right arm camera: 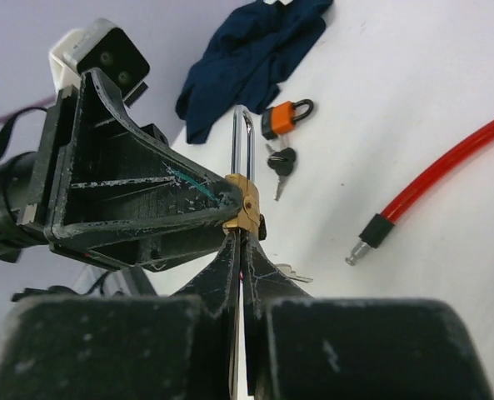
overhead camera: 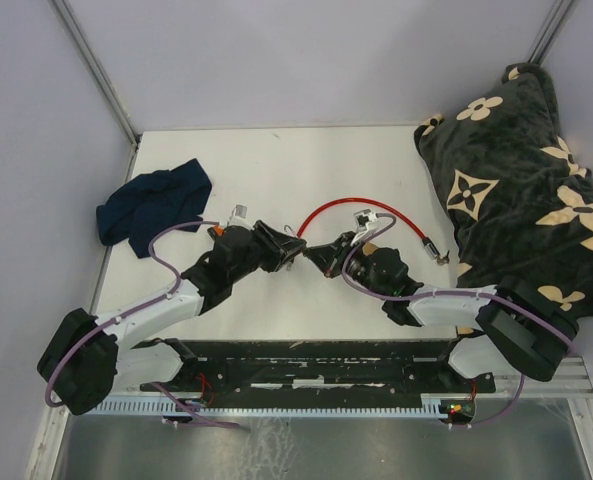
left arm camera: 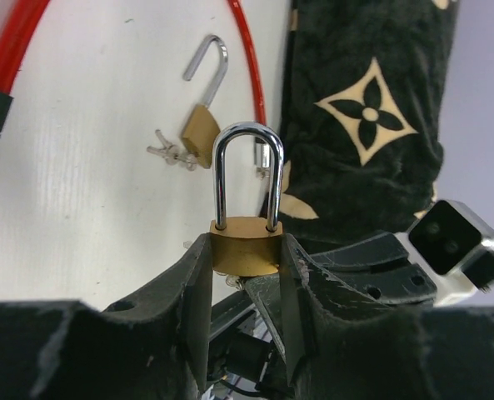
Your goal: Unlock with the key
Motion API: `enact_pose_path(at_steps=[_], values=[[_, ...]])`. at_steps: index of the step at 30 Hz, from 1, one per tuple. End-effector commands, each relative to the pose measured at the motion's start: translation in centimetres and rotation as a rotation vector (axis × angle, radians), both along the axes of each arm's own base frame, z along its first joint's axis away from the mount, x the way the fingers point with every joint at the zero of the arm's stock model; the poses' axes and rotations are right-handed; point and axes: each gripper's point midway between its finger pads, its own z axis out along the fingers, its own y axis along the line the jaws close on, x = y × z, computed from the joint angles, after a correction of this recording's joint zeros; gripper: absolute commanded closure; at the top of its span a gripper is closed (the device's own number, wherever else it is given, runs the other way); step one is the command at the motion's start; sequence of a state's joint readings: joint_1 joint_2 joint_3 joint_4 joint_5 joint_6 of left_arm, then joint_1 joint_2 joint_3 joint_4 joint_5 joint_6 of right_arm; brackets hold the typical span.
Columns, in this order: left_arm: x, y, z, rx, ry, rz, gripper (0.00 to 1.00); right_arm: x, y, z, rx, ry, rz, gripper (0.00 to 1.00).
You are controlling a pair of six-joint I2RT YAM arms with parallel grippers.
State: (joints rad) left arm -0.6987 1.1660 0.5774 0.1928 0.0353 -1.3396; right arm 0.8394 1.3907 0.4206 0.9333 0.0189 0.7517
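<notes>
Left wrist view: left gripper (left arm camera: pixel 245 252) is clamping the brass padlock (left arm camera: pixel 245 237) by its body; right gripper (right arm camera: pixel 239 240) is pinching fully closed just right of it.

The brass padlock (left arm camera: pixel 245 246) shows a gold-toned body and silver shackle against the white tabletop (overhead camera: pixel 276 165). Elsewhere: a red cable (overhead camera: pixel 341 205), a navy cloth (overhead camera: pixel 156 205), an orange padlock (right arm camera: pixel 281 118) with black shackle, and a black blanket (overhead camera: pixel 516 230) patterned with cream flowers.

text: none legible anywhere | signs: cream four-petal flower and four-point star motifs repeated on dark blanket (overhead camera: pixel 516 190), right side of top view, upper right of left wrist view | brass padlock (left arm camera: pixel 245 244) face: no marking readable
</notes>
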Motion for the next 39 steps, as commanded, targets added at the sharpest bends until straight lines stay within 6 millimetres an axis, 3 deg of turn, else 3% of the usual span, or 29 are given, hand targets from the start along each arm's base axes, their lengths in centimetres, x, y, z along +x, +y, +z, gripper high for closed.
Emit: enact_pose_path(at_steps=[1, 6, 18, 22, 25, 29, 32, 39], values=[[-3.9, -3.2, 7.0, -0.262, -0.148, -0.209, 0.97, 1.0, -0.5, 3.9, 0.203, -0.005, -0.017, 0.98], [-4.6, -3.4, 9.9, -0.355, -0.284, -0.257, 0.97, 0.6, -0.4, 4.0, 0.281, 0.070, 0.008, 0.98], [-6.7, -2.4, 14.8, -0.512, -0.520, -0.314, 0.97, 0.5, 0.0, 4.2, 0.485, 0.211, 0.067, 0.98], [-6.0, -2.5, 13.7, -0.382, -0.548, -0.310, 0.97, 0.5, -0.6, 4.0, 0.433, 0.191, 0.058, 0.95], [-4.6, -2.1, 11.5, -0.216, -0.542, -0.286, 0.97, 0.1, -1.3, 4.2, 0.339, 0.141, 0.057, 0.83], [-3.3, -1.4, 9.0, -0.042, -0.512, -0.293, 0.97, -0.7, -2.6, 2.8, 0.138, 0.090, 0.046, 0.72], [-2.7, -1.2, 7.7, 0.085, -0.519, -0.334, 0.97, -1.4, -3.7, 3.4, 0.041, 0.031, 0.053, 0.63], [-3.7, -1.8, 6.5, 0.268, -0.579, -0.556, 0.97, -2.5, -6.1, 5.2, -0.141, -0.068, 0.053, 0.53]])
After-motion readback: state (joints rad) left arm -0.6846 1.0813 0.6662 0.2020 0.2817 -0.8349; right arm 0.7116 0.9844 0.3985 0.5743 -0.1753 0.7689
